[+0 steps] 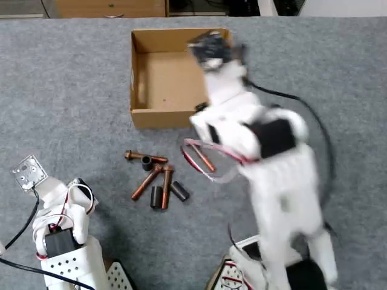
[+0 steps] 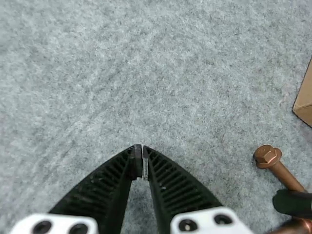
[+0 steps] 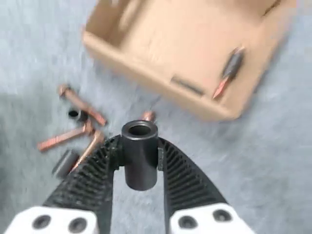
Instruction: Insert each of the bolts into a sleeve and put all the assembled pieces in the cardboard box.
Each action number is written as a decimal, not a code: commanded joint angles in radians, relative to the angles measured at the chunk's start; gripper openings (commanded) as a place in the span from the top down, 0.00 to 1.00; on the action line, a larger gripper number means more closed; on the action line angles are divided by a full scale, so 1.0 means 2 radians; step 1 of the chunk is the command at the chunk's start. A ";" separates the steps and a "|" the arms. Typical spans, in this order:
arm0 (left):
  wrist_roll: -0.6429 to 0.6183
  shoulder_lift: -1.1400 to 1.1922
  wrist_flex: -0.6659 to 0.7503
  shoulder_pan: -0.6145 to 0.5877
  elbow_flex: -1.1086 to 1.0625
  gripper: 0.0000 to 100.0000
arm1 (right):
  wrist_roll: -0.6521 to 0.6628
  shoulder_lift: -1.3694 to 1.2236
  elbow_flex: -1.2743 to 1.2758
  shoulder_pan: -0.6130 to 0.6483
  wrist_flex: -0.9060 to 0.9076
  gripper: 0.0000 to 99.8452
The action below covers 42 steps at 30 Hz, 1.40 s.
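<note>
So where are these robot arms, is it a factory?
Probably a small lab or workshop, not a factory: a grey-covered table, a cardboard box, loose bolts and sleeves, and wooden drawers behind.

White plastic shells form the left arm (image 1: 63, 241) and right arm (image 1: 281, 181), with black motors, red-and-black cables (image 1: 230, 156), and ribbed black fingers (image 2: 170, 183) on screw-holed white bases.

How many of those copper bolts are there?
5: four bolts loose on the carpet; one more sleeved inside the cardboard box. The right arm may hide others.
</note>
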State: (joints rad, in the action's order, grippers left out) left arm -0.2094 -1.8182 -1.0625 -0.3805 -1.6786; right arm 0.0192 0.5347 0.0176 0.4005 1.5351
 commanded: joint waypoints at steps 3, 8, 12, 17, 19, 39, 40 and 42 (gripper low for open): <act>0.004 -0.001 -0.002 0.002 0.002 0.98 | -0.005 0.127 -0.030 -0.047 0.023 1.00; 0.033 0.000 -0.072 0.063 0.050 0.98 | -0.005 0.201 -0.030 -0.117 0.031 1.00; 0.037 0.000 -0.081 0.073 0.064 0.98 | -0.005 0.254 -0.029 -0.158 0.033 1.00; 0.072 0.000 -0.085 0.096 0.077 0.98 | -0.005 0.306 -0.013 -0.171 0.065 1.00; 0.093 0.000 -0.093 0.115 0.100 0.98 | -0.005 0.324 0.021 -0.171 0.067 1.00; 0.454 0.000 -0.090 0.241 0.186 0.98 | -0.005 0.386 0.149 -0.169 0.018 1.00; 0.454 0.000 -0.080 0.253 0.186 0.98 | -0.005 0.381 0.149 -0.169 0.018 1.00; 0.451 0.004 -0.042 0.265 0.181 0.98 | -0.005 0.374 0.149 -0.169 0.018 1.00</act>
State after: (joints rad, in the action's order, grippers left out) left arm 0.6851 -1.8213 -1.2283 0.1059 -1.3518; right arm 0.0192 1.3142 0.3168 0.0752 1.6042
